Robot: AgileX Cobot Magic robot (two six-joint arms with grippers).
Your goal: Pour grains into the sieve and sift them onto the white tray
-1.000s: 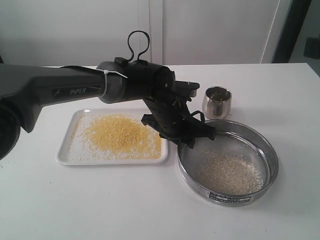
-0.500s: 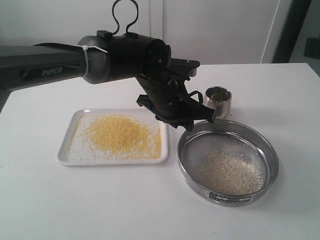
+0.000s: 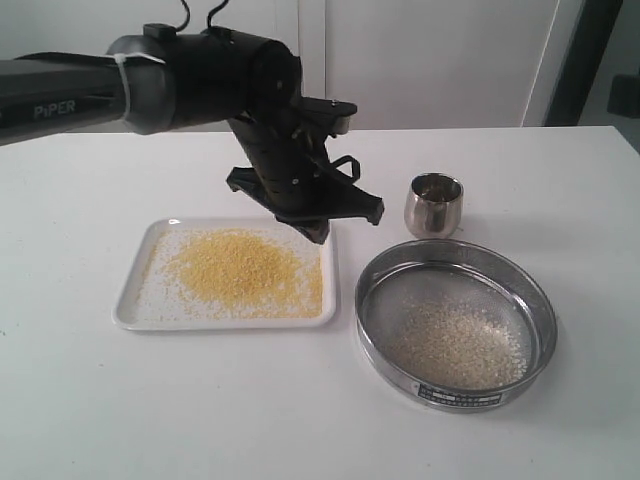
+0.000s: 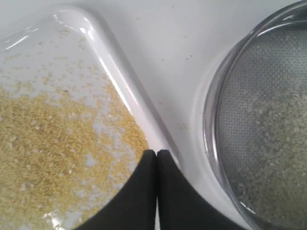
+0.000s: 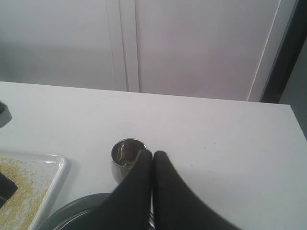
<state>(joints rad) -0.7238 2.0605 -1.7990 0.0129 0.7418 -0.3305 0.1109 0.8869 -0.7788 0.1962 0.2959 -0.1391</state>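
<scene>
The white tray (image 3: 130, 318) lies left of centre with a spread of golden-yellow grains (image 3: 240, 270) on it. To its right, the sieve (image 3: 395, 380) rests on the table and holds coarser pale grains (image 3: 455, 345). My left gripper (image 3: 318, 232) hangs shut and empty above the tray's right end. In the left wrist view, this gripper (image 4: 157, 152) sits over the tray's rim (image 4: 120, 86), with golden grains (image 4: 53, 153) on one side and the sieve's rim (image 4: 208, 120) on the other. My right gripper (image 5: 153, 153) is shut and empty, held high, away from the sieve.
A small steel cup (image 3: 433, 205) stands upright behind the sieve, and the right wrist view shows it (image 5: 122, 160) beyond my fingertips. The tray's corner (image 5: 55, 167) also shows there. A white wall backs the white table.
My left arm has risen from the sieve's left rim and swung left and back. It now hangs over the tray's right end. The sieve, tray and cup have not moved.
</scene>
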